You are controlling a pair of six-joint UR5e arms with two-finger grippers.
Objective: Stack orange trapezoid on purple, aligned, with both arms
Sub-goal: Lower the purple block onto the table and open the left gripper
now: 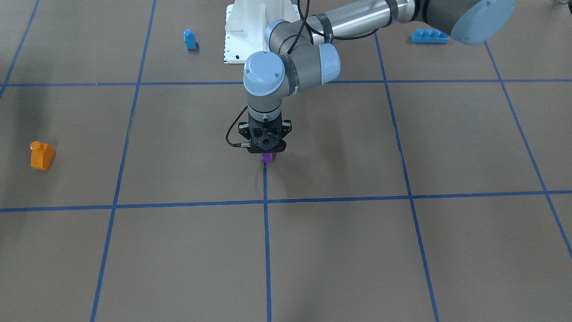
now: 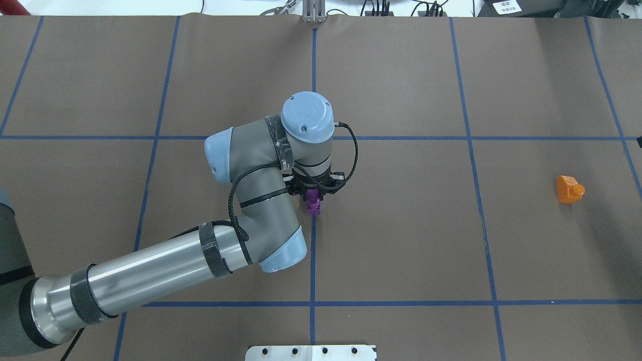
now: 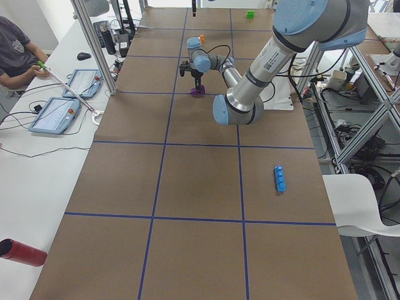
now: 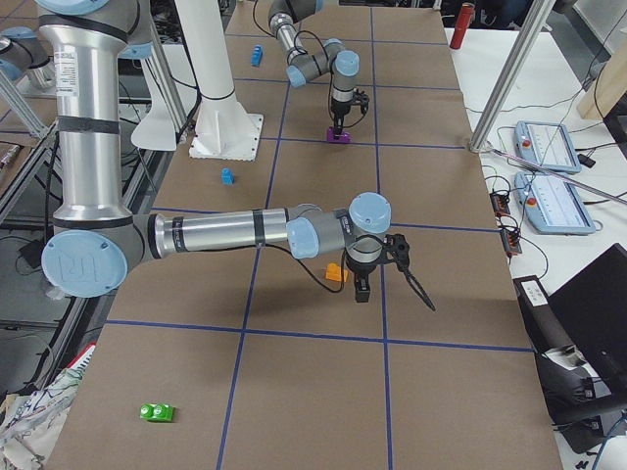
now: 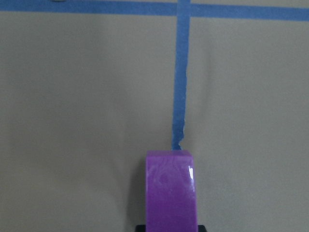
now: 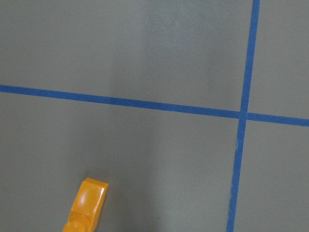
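Note:
The purple brick (image 1: 267, 157) sits at the table's middle, at the end of a blue tape line, and also shows in the overhead view (image 2: 313, 203). My left gripper (image 1: 267, 153) points straight down and is shut on it. In the left wrist view the purple brick (image 5: 171, 191) fills the bottom centre. The orange trapezoid (image 2: 569, 189) lies alone far to the right, stud sideways. My right gripper (image 4: 361, 291) shows in the exterior right view and at the top edge of the exterior left view, hovering just beside the orange trapezoid (image 4: 336, 273); I cannot tell if it is open. The orange trapezoid is at the lower left of the right wrist view (image 6: 87, 205).
A small blue single-stud brick (image 1: 190, 39) and a long blue brick (image 1: 430, 36) lie near the robot's white base (image 1: 243, 31). A green brick (image 4: 157, 412) lies at the table's right end. A red cylinder (image 3: 22, 252) lies off the table's edge.

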